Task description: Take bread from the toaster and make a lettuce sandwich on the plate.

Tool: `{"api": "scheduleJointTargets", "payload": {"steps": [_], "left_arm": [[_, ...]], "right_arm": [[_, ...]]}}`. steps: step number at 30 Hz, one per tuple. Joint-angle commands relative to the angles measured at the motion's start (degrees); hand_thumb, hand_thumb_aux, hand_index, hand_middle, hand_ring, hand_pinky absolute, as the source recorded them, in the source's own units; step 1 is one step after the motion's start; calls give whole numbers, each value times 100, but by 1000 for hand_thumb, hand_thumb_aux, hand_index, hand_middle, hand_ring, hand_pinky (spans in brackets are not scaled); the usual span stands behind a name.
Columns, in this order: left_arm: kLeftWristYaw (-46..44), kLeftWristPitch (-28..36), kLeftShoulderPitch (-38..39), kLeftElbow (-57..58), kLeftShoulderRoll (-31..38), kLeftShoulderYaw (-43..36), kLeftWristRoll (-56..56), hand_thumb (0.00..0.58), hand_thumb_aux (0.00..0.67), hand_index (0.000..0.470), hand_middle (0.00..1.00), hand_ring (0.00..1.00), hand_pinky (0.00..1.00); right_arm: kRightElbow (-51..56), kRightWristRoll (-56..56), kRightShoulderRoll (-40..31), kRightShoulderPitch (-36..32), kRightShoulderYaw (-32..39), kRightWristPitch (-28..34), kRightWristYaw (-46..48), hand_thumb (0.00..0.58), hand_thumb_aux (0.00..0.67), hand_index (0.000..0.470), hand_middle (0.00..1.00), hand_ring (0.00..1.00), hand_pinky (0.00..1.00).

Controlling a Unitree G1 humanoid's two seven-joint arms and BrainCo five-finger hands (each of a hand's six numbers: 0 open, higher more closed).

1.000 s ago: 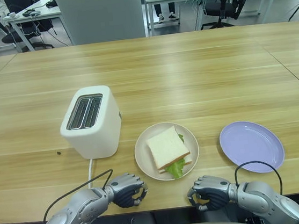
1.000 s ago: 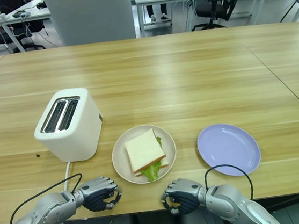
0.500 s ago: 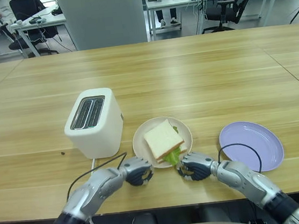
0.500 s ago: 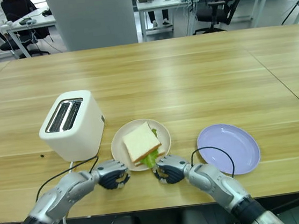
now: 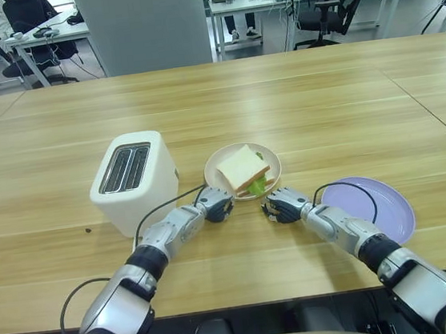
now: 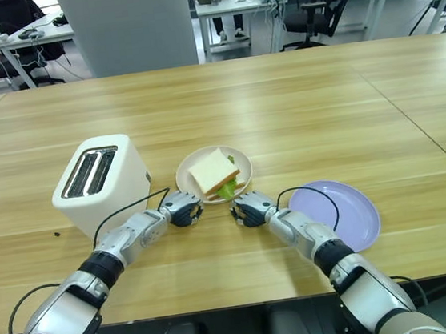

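A white toaster point(image 5: 132, 181) stands left of centre with both slots showing no bread. To its right a cream plate point(image 5: 263, 153) carries a sandwich point(image 5: 241, 168): white bread on top, green lettuce point(image 5: 259, 185) sticking out at its near right edge. My left hand point(image 5: 216, 205) rests on the table with curled fingers just before the plate's near left rim. My right hand point(image 5: 280, 205) sits curled at the plate's near right rim, beside the lettuce. Neither hand holds anything.
A lilac plate point(image 5: 380, 213) lies bare to the right, with my right forearm crossing its near left rim. The toaster's white cord point(image 6: 104, 221) runs toward the near table edge. Desks and office chairs stand in the room behind.
Both arms have stretched forward from the near table edge up to the sandwich plate. The plate and sandwich now sit farther from me; the view has also shifted.
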Motion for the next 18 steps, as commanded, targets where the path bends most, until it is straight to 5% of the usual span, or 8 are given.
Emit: {"api": "scheduleJointTargets", "payload": {"steps": [1, 5, 6, 7, 8, 9, 11, 18], "left_arm": [[180, 28, 85, 144, 80, -467, 404, 580, 670, 460, 1000, 1000, 1000], [376, 110, 218, -407, 190, -843, 833, 580, 665, 456, 1000, 1000, 1000], [410, 181, 299, -656, 241, -912, 947, 331, 231, 159, 957, 957, 957], [396, 310, 420, -969, 308, -932, 1047, 0, 0, 0, 541, 541, 541], [387, 401, 487, -1154, 343, -943, 1110, 0, 0, 0, 239, 239, 239], [342, 514, 599, -1428, 415, -929, 1178, 0, 0, 0, 0, 0, 0], [149, 690, 926, -2232, 617, -776, 1171, 0, 0, 0, 0, 0, 0], [-536, 937, 2432, -5232, 838, 596, -476, 0, 0, 0, 0, 0, 0]], "right_arm": [[-22, -46, -158, 121, 135, -90, 25, 580, 670, 460, 1000, 1000, 1000], [-1081, 240, -559, 662, -73, -194, 264, 580, 670, 460, 1000, 1000, 1000], [-1545, 478, -682, 938, -202, -219, 444, 580, 670, 460, 1000, 1000, 1000], [-2155, 848, -814, 1321, -390, -223, 677, 580, 670, 460, 1000, 1000, 1000], [-2575, 1100, -895, 1589, -529, -201, 843, 466, 373, 256, 1000, 1000, 1000], [-3079, 1333, -999, 1901, -686, -155, 996, 0, 0, 0, 749, 749, 749], [-4327, 1947, -1190, 2729, -1189, 3, 1181, 0, 0, 0, 51, 51, 51], [-6495, 3397, -870, 4077, -2450, 304, 1195, 0, 0, 0, 0, 0, 0]]}}
